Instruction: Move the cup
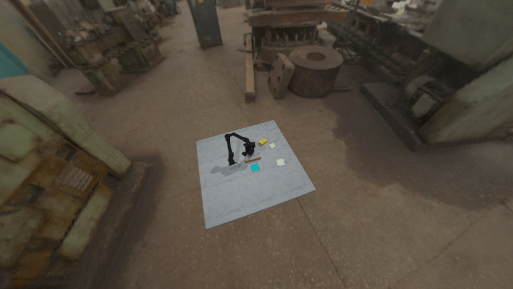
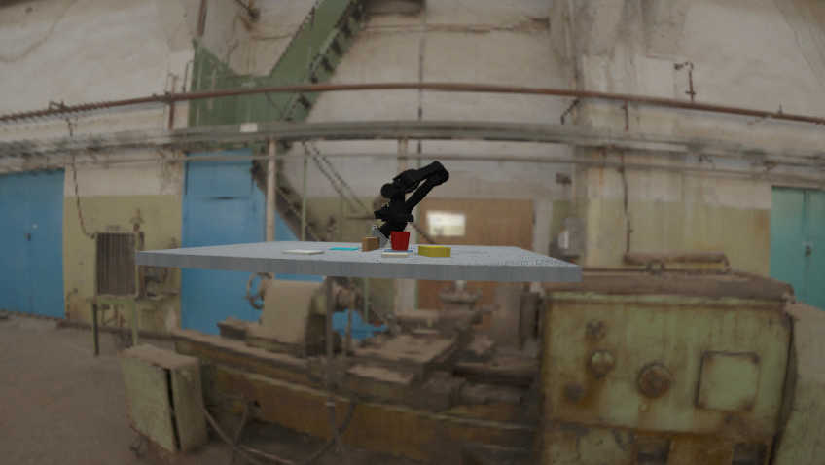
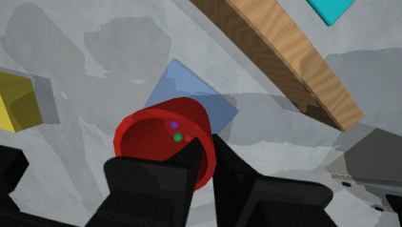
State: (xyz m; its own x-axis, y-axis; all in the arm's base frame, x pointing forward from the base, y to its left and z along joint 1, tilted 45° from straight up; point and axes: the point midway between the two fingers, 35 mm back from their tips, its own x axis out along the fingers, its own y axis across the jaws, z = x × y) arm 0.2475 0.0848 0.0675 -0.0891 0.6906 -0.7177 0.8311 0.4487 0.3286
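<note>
The red cup (image 1: 250, 154) (image 2: 399, 240) (image 3: 196, 107) is at the blue pad (image 3: 178, 78), its mouth towards the wrist camera. In the wrist view a purple marble (image 3: 174, 125), a green marble (image 3: 177, 137) and a red marble (image 3: 188, 137) show inside it. My gripper (image 3: 208, 136) is shut on the cup's wall, one finger inside the rim and one outside. The cup appears at pad height in the exterior view; whether its base touches the pad is hard to tell. The teal pad (image 1: 254, 167) (image 2: 343, 248) (image 3: 331, 10) has nothing on it.
A wooden bar (image 1: 252, 159) (image 2: 370, 243) (image 3: 286, 52) stands between the two pads. A yellow block (image 1: 262, 141) (image 2: 434, 251) (image 3: 21, 102) lies on the cup's other side. One white tile (image 1: 272, 146) (image 2: 394, 254) lies near it, another white tile (image 1: 280, 162) (image 2: 303, 251) farther off.
</note>
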